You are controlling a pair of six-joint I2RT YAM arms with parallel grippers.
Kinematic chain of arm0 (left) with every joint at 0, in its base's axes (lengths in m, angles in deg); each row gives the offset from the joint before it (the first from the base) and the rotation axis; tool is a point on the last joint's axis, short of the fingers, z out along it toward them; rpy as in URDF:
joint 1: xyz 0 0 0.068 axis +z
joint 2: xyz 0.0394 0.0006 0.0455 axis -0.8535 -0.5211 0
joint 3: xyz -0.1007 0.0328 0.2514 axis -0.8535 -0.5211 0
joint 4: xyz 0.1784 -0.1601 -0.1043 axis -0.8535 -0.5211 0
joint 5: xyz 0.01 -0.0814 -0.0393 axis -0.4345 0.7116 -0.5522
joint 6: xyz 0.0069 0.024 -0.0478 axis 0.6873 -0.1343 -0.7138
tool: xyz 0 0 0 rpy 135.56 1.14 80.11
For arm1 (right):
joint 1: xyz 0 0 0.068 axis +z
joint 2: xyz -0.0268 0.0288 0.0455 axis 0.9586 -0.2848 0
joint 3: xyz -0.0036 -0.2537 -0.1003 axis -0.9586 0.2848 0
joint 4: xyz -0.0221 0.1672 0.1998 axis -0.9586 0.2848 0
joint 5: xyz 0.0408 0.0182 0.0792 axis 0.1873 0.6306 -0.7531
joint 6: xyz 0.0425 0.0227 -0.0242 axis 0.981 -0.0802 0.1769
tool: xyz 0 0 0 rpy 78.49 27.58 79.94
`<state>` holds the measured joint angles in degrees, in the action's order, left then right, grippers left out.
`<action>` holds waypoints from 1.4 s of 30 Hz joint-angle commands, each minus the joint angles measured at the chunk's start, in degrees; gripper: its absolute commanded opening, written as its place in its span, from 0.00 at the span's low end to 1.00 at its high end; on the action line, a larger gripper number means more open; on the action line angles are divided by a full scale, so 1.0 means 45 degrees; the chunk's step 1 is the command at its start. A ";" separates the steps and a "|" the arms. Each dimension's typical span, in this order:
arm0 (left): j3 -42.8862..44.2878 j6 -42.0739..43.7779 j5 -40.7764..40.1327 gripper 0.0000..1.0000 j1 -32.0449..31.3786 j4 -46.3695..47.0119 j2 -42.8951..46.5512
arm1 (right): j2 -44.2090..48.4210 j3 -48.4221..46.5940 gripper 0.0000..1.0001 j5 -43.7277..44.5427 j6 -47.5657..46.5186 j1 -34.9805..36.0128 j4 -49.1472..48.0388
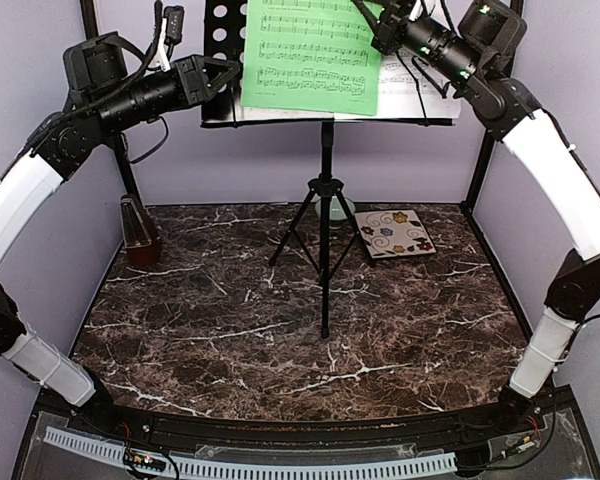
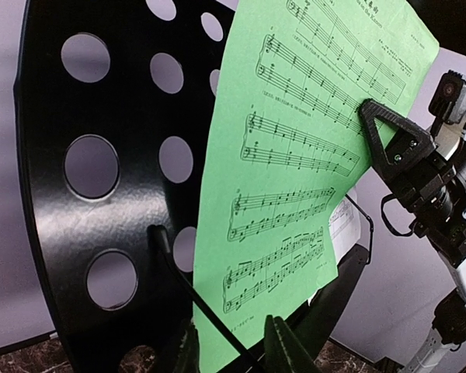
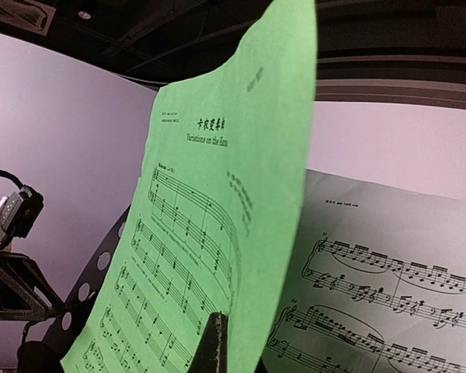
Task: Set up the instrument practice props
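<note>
Where the tabletop point(image 1: 230, 340) lies, a dark brown slab veined in white like marble, lilac walls close it on three sides, with black frame posts at the rear corners. Near its middle stands the music stand point(image 1: 326, 170): thin black tripod legs, a straight pole, and a black metal desk point(image 2: 85, 194) pierced by round holes. Two sheets of printed music rest on the desk's lip. The green sheet point(image 1: 302, 55) overlaps the white sheet point(image 1: 410, 88), which lies behind it and to its right; the green one's right edge lifts away from the desk. Behind the tripod legs sits a small pale green bowl point(image 1: 342, 210), mostly hidden, its contents not visible. Right of it a cream square tile point(image 1: 395, 233) with swirls and small flowers lies flat. The metronome point(image 1: 138, 235) — a dark red-brown pyramid — stands at the table's left edge by the wall, well apart from the stand. The right gripper point(image 1: 380, 32) is closed on the green sheet's right edge. The left gripper point(image 2: 231, 350) has its jaws partly apart well above the desk's lower lip, the green sheet's left edge between them — whether they touch it cannot be told.
</note>
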<state>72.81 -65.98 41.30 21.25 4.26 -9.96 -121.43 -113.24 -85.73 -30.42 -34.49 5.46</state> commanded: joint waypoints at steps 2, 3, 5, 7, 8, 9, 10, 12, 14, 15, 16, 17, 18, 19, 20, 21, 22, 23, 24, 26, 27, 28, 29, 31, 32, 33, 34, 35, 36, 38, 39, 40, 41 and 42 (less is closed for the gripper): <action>0.0433 -0.0680 -0.0071 0.27 0.0076 -0.0120 -0.0114 | -0.0203 -0.0259 0.00 -0.0399 -0.0306 -0.0044 -0.0638; 0.0451 -0.0770 -0.0036 0.26 0.0081 -0.0091 -0.0168 | -0.0212 -0.0240 0.00 -0.0424 -0.0306 -0.0044 -0.0651; 0.0461 -0.0943 0.0074 0.24 0.0076 -0.0021 -0.0253 | -0.0208 -0.0212 0.00 -0.0435 -0.0324 -0.0041 -0.0687; 0.0488 -0.1091 0.0176 0.23 0.0076 0.0056 -0.0364 | -0.0197 -0.0153 0.00 -0.0314 -0.0377 -0.0044 -0.0720; 0.0519 -0.1200 0.0183 0.22 0.0076 0.0063 -0.0395 | -0.0168 -0.0100 0.00 -0.0289 -0.0410 -0.0044 -0.0750; 0.0522 -0.1311 0.0176 0.22 0.0081 0.0066 -0.0416 | -0.0146 -0.0047 0.00 -0.0293 -0.0414 -0.0042 -0.0783; 0.0547 -0.1406 0.0159 0.23 0.0086 0.0049 -0.0448 | -0.0117 0.0001 0.00 -0.0270 -0.0422 -0.0042 -0.0809; 0.0568 -0.1602 0.0006 0.24 0.0076 -0.0035 -0.0479 | -0.0057 0.0118 0.00 -0.0269 -0.0459 -0.0040 -0.0892; 0.0580 -0.1770 -0.0133 0.26 0.0076 -0.0025 -0.0497 | -0.0027 0.0200 0.00 -0.0274 -0.0498 -0.0038 -0.0943; 0.0574 -0.1868 -0.0095 0.26 0.0076 -0.0001 -0.0516 | -0.0026 0.0210 0.00 -0.0267 -0.0500 -0.0044 -0.0946; 0.0578 -0.2000 0.0005 0.26 0.0081 0.0041 -0.0546 | -0.0026 0.0211 0.00 -0.0298 -0.0518 -0.0044 -0.0946; 0.0576 -0.2161 0.0157 0.27 0.0086 0.0104 -0.0583 | -0.0026 0.0211 0.00 -0.0295 -0.0537 -0.0044 -0.0949; 0.0578 -0.2323 0.0408 0.26 0.0104 0.0193 -0.0627 | -0.0031 0.0226 0.00 -0.0294 -0.0549 -0.0037 -0.0956; 0.0564 -0.2511 0.0603 0.26 0.0113 0.0287 -0.0667 | -0.0027 0.0245 0.00 -0.0304 -0.0573 -0.0044 -0.0974; 0.0557 -0.2679 0.0773 0.25 0.0129 0.0375 -0.0691 | -0.0036 0.0267 0.00 -0.0312 -0.0578 -0.0037 -0.1006; 0.0557 -0.2854 0.0917 0.23 0.0143 0.0454 -0.0721 | -0.0010 0.0287 0.00 -0.0318 -0.0593 -0.0044 -0.1010; 0.0559 -0.2983 0.1010 0.22 0.0153 0.0522 -0.0732 | -0.0007 0.0306 0.00 -0.0304 -0.0598 -0.0030 -0.1032; 0.0564 -0.3087 0.1032 0.21 0.0171 0.0565 -0.0724 | 0.0008 0.0336 0.00 -0.0308 -0.0598 -0.0033 -0.1042; 0.0540 -0.3215 0.1035 0.20 0.0188 0.0619 -0.0706 | 0.0017 0.0356 0.00 -0.0291 -0.0625 -0.0034 -0.1053; 0.0438 -0.3487 0.1176 0.17 0.0245 0.0800 -0.0658 | 0.0065 0.0428 0.00 -0.0246 -0.0680 -0.0044 -0.1073; 0.0416 -0.3637 0.1209 0.15 0.0268 0.0839 -0.0638 | 0.0095 0.0486 0.00 -0.0195 -0.0711 -0.0044 -0.1082; 0.0408 -0.3685 0.1220 0.14 0.0278 0.0861 -0.0636 | 0.0112 0.0514 0.00 -0.0155 -0.0747 -0.0049 -0.1095; 0.0422 -0.3721 0.1195 0.12 0.0289 0.0896 -0.0619 | 0.0156 0.0566 0.00 -0.0133 -0.0781 -0.0045 -0.1102; 0.0399 -0.3758 0.1110 0.08 0.0291 0.0879 -0.0600 | 0.0232 0.0662 0.00 -0.0073 -0.0846 -0.0045 -0.1161; 0.0381 -0.3804 0.1013 0.04 0.0291 0.0856 -0.0573 | 0.0260 0.0719 0.00 -0.0030 -0.0861 -0.0042 -0.1196; 0.0288 -0.3834 0.0903 0.01 0.0291 0.0929 -0.0536 | 0.0293 0.0763 0.00 -0.0022 -0.0871 -0.0034 -0.1227; 0.0208 -0.3840 0.0843 0.00 0.0291 0.1009 -0.0480 | 0.0304 0.0798 0.00 -0.0016 -0.0874 -0.0033 -0.1250; 0.0105 -0.3844 0.0799 0.00 0.0291 0.1107 -0.0412 | 0.0306 0.0814 0.00 -0.0010 -0.0872 -0.0041 -0.1258; -0.0047 -0.3824 0.0710 0.00 0.0291 0.1212 -0.0325 | 0.0306 0.0812 0.00 0.0012 -0.0887 -0.0032 -0.1268; -0.0468 -0.3789 0.0424 0.00 0.0291 0.1558 -0.0092 | 0.0322 0.0836 0.00 0.0083 -0.0929 -0.0037 -0.1278; -0.0761 -0.3813 0.0224 0.00 0.0291 0.1803 0.0071 | 0.0320 0.0858 0.00 0.0105 -0.0957 -0.0039 -0.1278; -0.1071 -0.3823 0.0050 0.00 0.0291 0.2112 0.0253 | 0.0330 0.0873 0.00 0.0137 -0.0985 -0.0027 -0.1305; -0.1371 -0.3797 -0.0126 0.00 0.0291 0.2360 0.0412 | 0.0350 0.0909 0.00 0.0167 -0.1015 -0.0028 -0.1326; -0.1550 -0.3728 -0.0233 0.00 0.0291 0.2531 0.0525 | 0.0387 0.0914 0.00 0.0205 -0.1027 -0.0023 -0.1321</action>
<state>69.84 -83.08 43.32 22.13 11.74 -10.97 -121.91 -109.83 -86.13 -34.12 -34.49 2.07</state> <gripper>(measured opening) 0.023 0.009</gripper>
